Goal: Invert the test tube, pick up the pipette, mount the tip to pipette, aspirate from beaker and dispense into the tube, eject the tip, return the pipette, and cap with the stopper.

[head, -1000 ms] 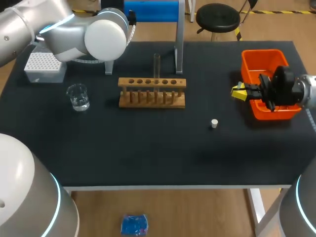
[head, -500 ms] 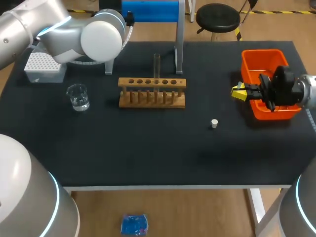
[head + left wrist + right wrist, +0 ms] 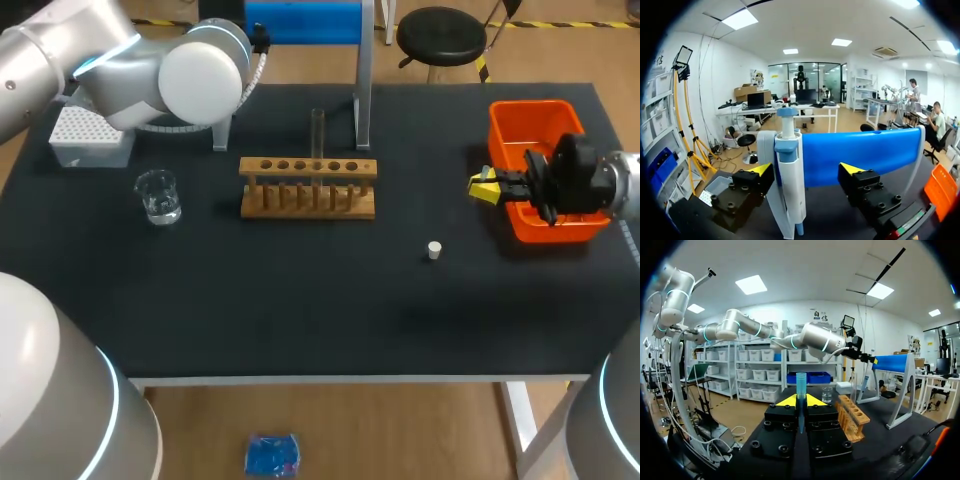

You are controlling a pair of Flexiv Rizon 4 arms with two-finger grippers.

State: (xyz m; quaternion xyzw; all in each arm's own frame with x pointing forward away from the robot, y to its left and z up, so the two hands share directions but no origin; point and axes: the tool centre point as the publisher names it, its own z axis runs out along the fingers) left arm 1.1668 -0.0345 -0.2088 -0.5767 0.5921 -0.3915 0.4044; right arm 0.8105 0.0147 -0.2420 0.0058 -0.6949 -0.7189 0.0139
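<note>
Left pincer (image 3: 806, 171) is closing, fingers spread either side of the pipette (image 3: 790, 185), which is hung on the blue stand (image 3: 865, 155) just ahead. Pipette is seen off-centre, close to one finger; contact cannot be told. Risk: on closing it could be shoved sideways, gripped skewed or knocked off the stand. Right pincer (image 3: 800, 401) is clenched on a blue tip (image 3: 800, 382), held upright between its fingers. Tip mounting would likely be spoiled by a skewed pipette.

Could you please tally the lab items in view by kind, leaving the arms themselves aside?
glass vessels: 2, beaker, test tube
racks and stands: 2, wooden rack, blue stand
boxes and bins: 2, tip box, orange bin
pipette: 1
pipette tip, in right gripper: 1
stopper: 1
Total: 9
</note>
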